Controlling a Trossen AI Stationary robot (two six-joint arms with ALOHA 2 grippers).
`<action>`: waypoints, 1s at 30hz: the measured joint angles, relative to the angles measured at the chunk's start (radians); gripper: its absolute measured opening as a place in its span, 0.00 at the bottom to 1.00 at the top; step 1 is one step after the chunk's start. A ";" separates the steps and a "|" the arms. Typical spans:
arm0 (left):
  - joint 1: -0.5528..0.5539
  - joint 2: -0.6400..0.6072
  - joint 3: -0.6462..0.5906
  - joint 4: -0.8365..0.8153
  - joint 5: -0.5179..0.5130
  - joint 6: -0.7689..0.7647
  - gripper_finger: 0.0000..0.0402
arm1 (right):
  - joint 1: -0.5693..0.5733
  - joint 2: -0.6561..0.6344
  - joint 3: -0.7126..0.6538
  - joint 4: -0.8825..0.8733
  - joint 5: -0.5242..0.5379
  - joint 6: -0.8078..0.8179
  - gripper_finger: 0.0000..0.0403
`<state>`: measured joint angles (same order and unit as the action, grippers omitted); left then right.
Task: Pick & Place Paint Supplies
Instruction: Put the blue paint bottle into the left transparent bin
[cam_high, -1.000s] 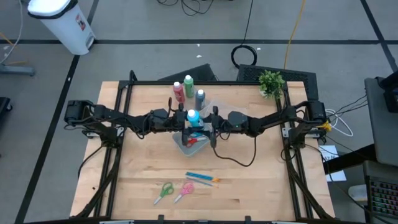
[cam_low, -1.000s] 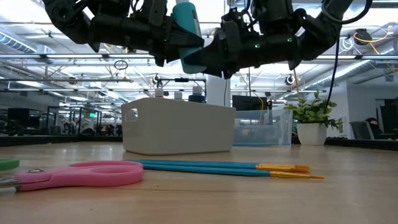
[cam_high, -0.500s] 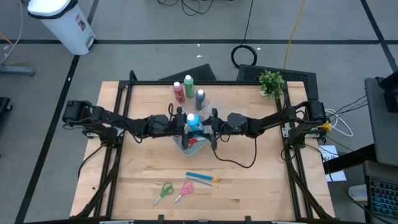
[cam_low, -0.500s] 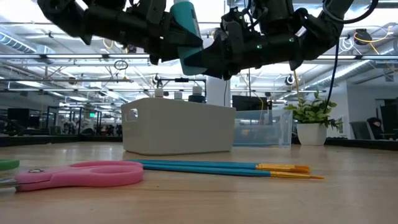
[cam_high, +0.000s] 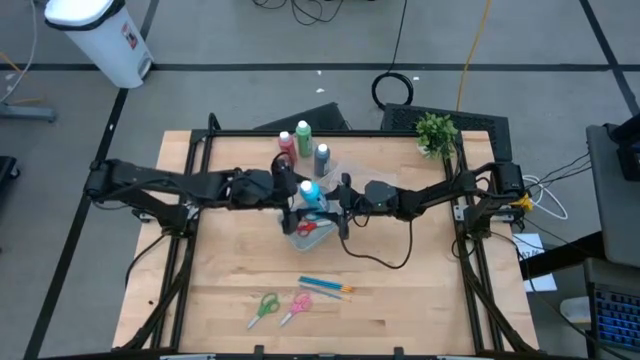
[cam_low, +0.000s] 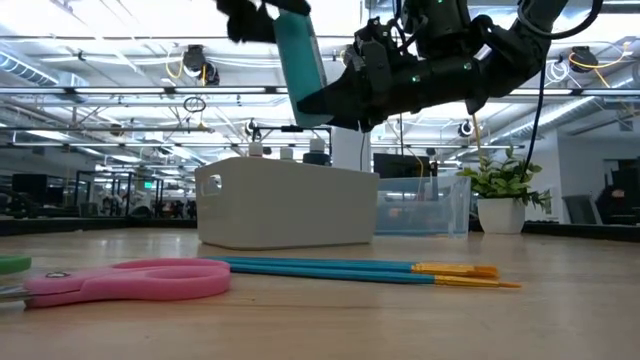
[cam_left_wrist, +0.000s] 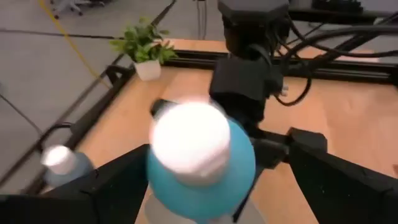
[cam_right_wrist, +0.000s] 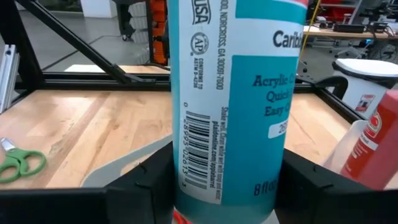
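From above, we see the blue bottle (cam_high: 309, 189) hanging in the air right over the tub (cam_high: 297, 238), in the middle of the surface (cam_high: 400, 290). The right end effector (cam_high: 322, 198) grips the bottle from one side. The left end effector (cam_high: 290, 186) is on the other side of it, over the tub too. Red scissors (cam_high: 308, 226) lie inside the tub; this view shows them best.

The low view shows something the top view does not: the bottle is tilted, well above the tub. The right end effector's dark fingers hold the bottle's lower part.

The left wrist view looks down on the round white cap. The left end effector's two fingers stand wide open, one on each side of the bottle, with a gap at one finger.

The right wrist view is so close that we can read a bar code and dark letters on the bottle's smooth label. Both fingers press on its sides.

The bottle is a round tube, light blue. The tub looks see-through from above and milky white from low down.

Behind the tub stand a red bottle (cam_high: 287, 146), a green bottle (cam_high: 303, 132) and a grey bottle (cam_high: 322, 158). In front of the tub lie thin blue brushes (cam_high: 325, 287) with orange tips, pink scissors (cam_high: 297, 305) and green scissors (cam_high: 264, 306).
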<state>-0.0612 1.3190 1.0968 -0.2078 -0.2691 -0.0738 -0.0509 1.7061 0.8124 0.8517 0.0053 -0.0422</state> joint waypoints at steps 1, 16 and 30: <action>0.000 0.000 0.024 -0.041 -0.013 0.012 0.95 | 0.000 0.000 0.000 -0.001 0.000 0.000 0.46; 0.006 0.002 0.130 -0.230 -0.001 0.028 0.83 | 0.000 0.000 0.000 -0.027 -0.001 -0.004 0.45; 0.079 -0.007 0.129 -0.262 0.181 -0.035 0.58 | 0.000 -0.002 0.000 -0.028 -0.003 -0.008 0.46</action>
<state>0.0176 1.3116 1.2255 -0.4700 -0.0881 -0.1089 -0.0505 1.7046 0.8127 0.8233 0.0021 -0.0502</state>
